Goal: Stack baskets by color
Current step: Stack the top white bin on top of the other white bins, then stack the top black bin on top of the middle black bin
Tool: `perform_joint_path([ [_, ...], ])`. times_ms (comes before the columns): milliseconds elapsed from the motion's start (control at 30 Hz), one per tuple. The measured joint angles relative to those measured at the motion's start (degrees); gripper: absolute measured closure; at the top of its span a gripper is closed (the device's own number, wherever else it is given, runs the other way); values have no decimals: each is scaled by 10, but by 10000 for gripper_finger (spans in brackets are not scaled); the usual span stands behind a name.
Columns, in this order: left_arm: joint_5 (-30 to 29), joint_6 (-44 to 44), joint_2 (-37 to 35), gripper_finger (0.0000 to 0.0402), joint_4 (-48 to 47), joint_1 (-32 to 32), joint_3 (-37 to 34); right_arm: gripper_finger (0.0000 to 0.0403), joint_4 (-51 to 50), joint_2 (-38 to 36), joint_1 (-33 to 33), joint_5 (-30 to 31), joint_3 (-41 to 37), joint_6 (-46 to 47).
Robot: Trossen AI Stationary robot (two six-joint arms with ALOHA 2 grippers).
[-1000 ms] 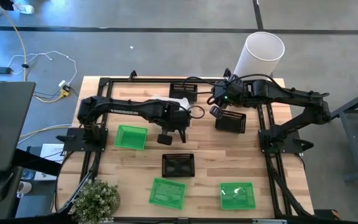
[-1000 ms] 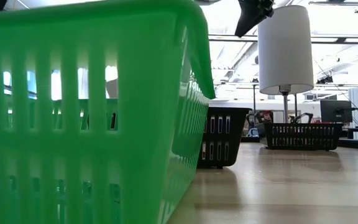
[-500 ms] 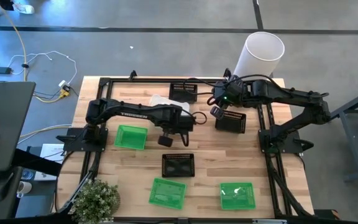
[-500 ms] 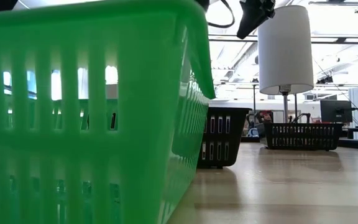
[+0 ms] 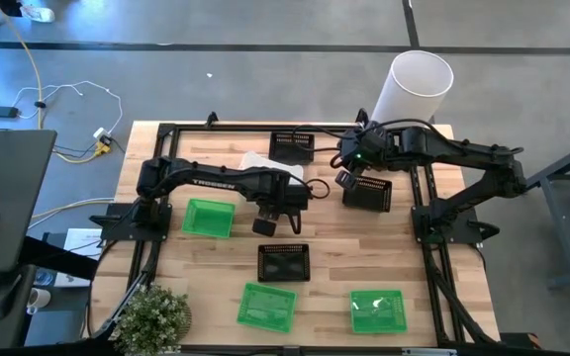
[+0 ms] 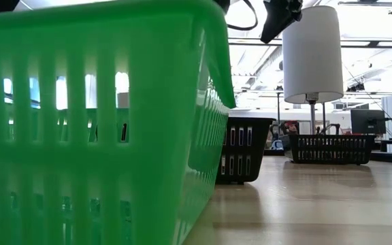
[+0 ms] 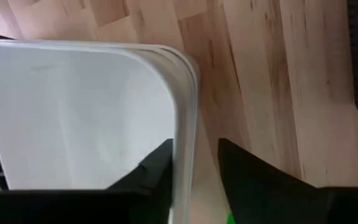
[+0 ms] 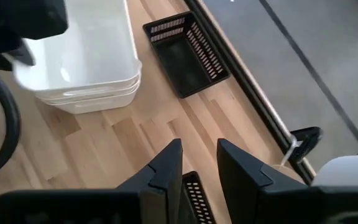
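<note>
Starting at the left of the high view, you are seeing one green basket (image 5: 209, 218) sitting alone on the surface (image 5: 216, 257), and two more green baskets (image 5: 266, 306) (image 5: 377, 310) lying well apart along the bottom of the frame, so no green stacking is showing yet. Near the middle, the left gripper (image 5: 266, 225) is hanging over the white baskets (image 5: 260, 163), which are sitting nested in one pile at upper centre; in the left wrist view its fingers (image 7: 151, 171) are standing apart on either side of the white rim (image 7: 182, 124), not pinching it, so the white stack is looking done. Below it, a black basket (image 5: 283, 262) is waiting alone, with another (image 5: 292, 145) at the top edge. Further right, the right gripper (image 5: 345, 180) is hovering beside the third black basket (image 5: 368, 193), its fingers (image 8: 166, 168) parted and holding nothing. By my judgement you are roughly a third through: black and green are both remaining.
</note>
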Motion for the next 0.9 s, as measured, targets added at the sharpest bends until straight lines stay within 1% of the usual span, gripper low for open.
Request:
perform_joint_path([
  [133, -4, -15, 0, 252, -10, -1, 0, 315, 0, 0, 0, -3, 0, 0],
  [267, -6, -17, -6, 237, -31, -1, 0, 315, 0, 0, 0, -3, 0, 1],
  [400, 0, -25, -25, 238, -32, -3, 0, 315, -3, 0, 0, -6, 0, 11],
  [567, 9, -33, -59, 240, -39, -4, 8, 315, 0, 0, 0, -29, 0, 11],
  [900, 21, -80, -175, 238, -38, -4, 7, 315, 11, 0, 0, -28, 0, 8],
])
